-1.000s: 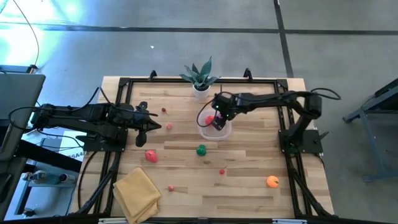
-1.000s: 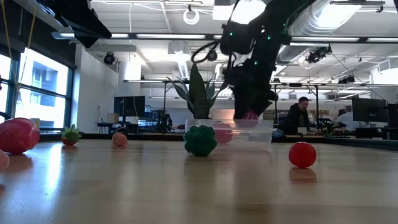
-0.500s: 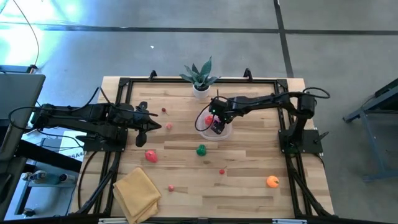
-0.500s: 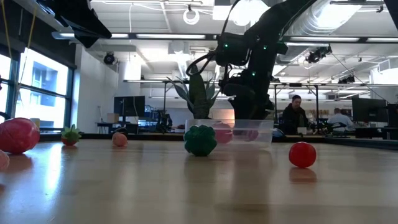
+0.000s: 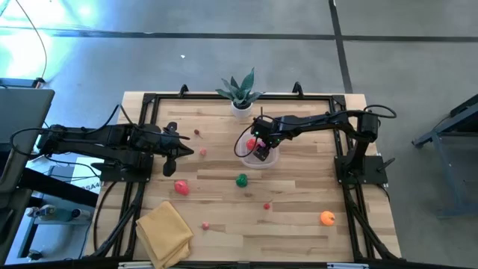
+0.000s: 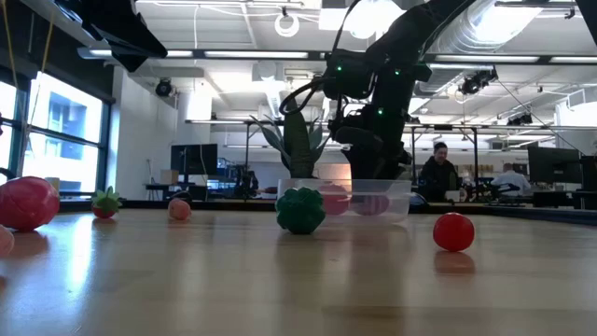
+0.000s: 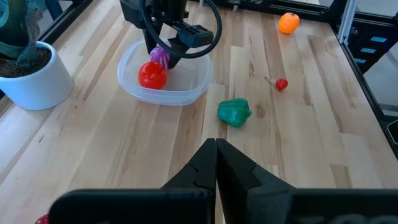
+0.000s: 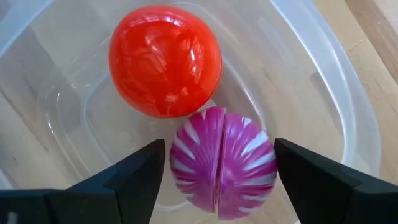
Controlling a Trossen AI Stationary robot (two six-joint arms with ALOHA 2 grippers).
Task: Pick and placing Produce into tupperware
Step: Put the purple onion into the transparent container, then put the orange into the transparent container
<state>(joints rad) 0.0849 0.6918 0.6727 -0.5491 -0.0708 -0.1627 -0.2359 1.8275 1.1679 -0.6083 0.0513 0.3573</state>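
Observation:
The clear tupperware (image 5: 272, 159) (image 8: 348, 112) sits mid-table near the far edge. A red ball (image 8: 165, 62) and a purple white-striped piece (image 8: 224, 162) (image 6: 370, 203) lie on its floor. My right gripper (image 8: 221, 155) (image 5: 261, 152) reaches down into it, open, one finger on each side of the purple piece. My left gripper (image 7: 216, 162) (image 5: 175, 153) hovers shut over the table's left side. Loose produce rests on the wood: a green piece (image 5: 241, 180), an orange one (image 5: 327, 217), a small red one (image 5: 267, 206), a pink-red one (image 5: 181, 187). My right gripper comes from above, pointing down, with its fingers (image 8: 146, 171) close beside the purple piece's two sides. I cannot tell whether they touch it. The piece rests on the tupperware's floor against the red ball.
A potted plant (image 5: 240, 93) in a white pot stands at the far edge just behind the tupperware. A folded yellow cloth (image 5: 164, 232) lies at the near left corner. Small pieces (image 5: 202, 152) lie left of the tupperware. A black frame runs along the table's edges.
My right gripper has moved down into the tupperware, and a little toward the table's left, bringing the purple piece with it. The piece was above the container a second ago and now lies on its floor. For the last half second nothing has moved.

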